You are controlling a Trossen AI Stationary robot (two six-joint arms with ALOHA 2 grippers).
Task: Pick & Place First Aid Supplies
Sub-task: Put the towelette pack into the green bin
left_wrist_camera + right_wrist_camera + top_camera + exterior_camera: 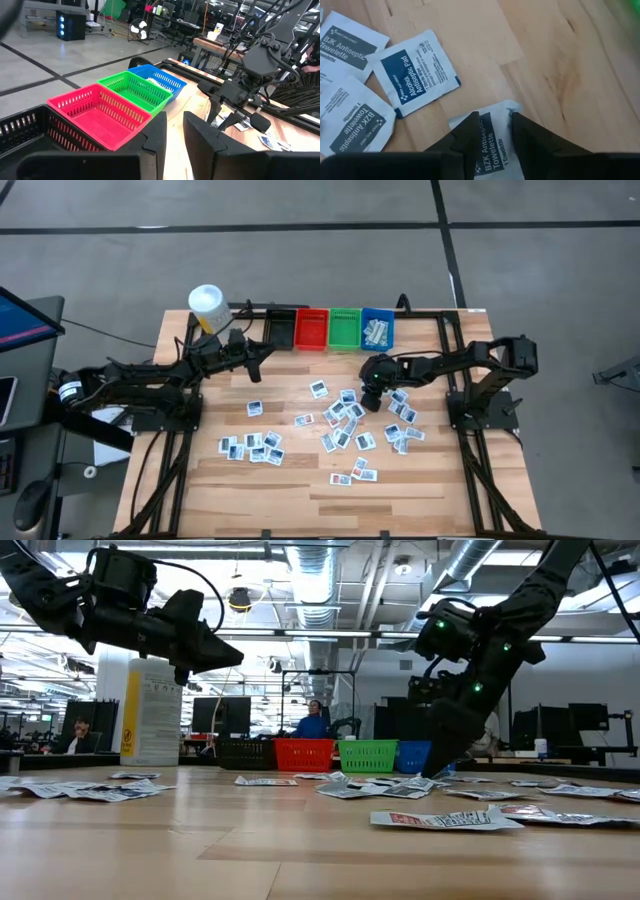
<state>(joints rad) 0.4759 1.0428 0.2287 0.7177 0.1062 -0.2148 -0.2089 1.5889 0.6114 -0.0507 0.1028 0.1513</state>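
Down among the scattered packets mid-desk, the right tool point(492, 134) is pinching a BZK towelette packet point(495, 145) for lifting toward the bins; the left tool point(175, 135), narrowly parted and empty, is hovering near the black bin.

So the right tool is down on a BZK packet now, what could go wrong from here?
1. The right tool straddles only the edge of the BZK towelette packet, so the flat packet may slip out on lifting.
2. The alcohol pad packet and other packets lie close by; a drag could scatter them.
3. The left tool hovers near the black bin, beside the other bins, so the arms could crowd each other there.
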